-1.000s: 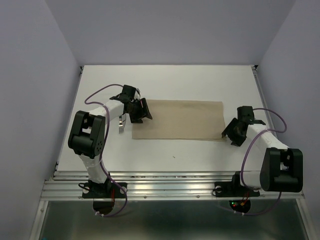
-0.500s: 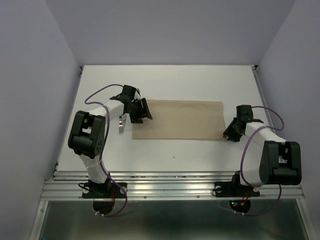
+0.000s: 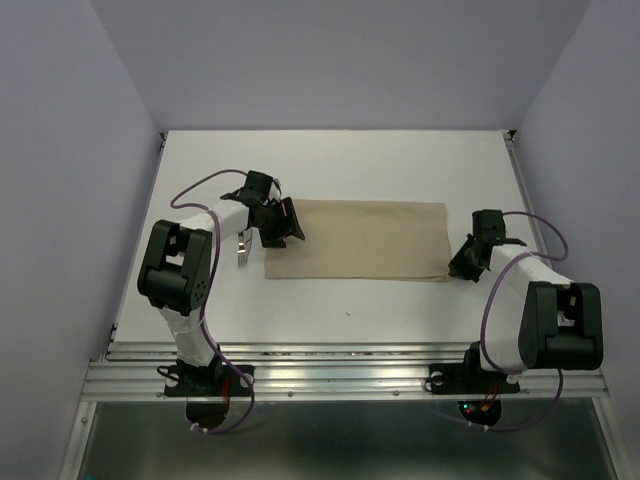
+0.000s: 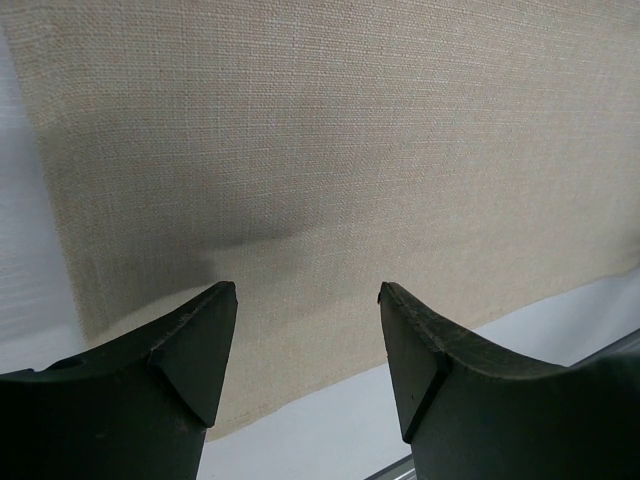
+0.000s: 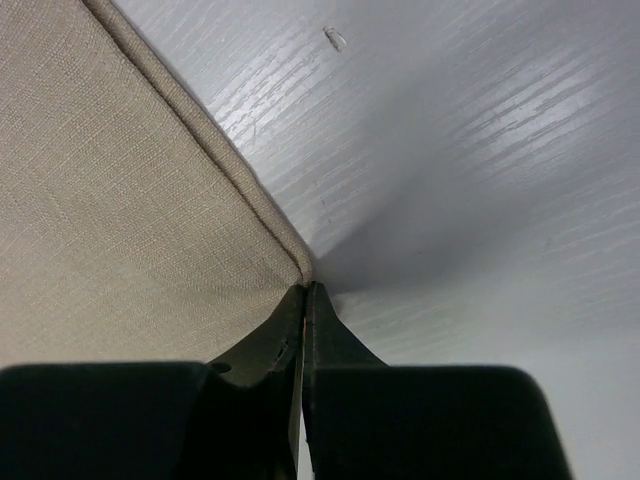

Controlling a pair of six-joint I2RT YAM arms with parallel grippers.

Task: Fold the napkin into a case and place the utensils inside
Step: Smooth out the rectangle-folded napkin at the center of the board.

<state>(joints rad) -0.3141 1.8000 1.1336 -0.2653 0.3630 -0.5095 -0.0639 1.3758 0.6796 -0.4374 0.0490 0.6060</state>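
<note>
A beige-tan napkin [image 3: 355,240] lies flat as a long oblong near the middle of the white worktop [image 3: 350,165], its long sides running parallel to the far edge. The two robot arms work at its opposite ends. The left claw [image 3: 285,222] hangs over the end of the cloth nearest the worktop's left edge. Its dark fingers [image 4: 190,340] stand well apart above the weave, with nothing between them, and a soft shadow falls on the fabric just ahead of them. On the other side, the right claw [image 3: 460,268] sits low at the napkin's corner that faces the worktop's near right corner. Its two fingers are pressed together, and their tips meet the hemmed point of the cloth. Seen from the wrist, the corner ends right at the closed tips [image 5: 303,295]. Whether any fabric is pinched between them cannot be told. A silver fork [image 3: 243,258] rests on the bare worktop just beside the napkin's left end, its tines pointing toward the near edge and its upper part hidden under the left arm.
</note>
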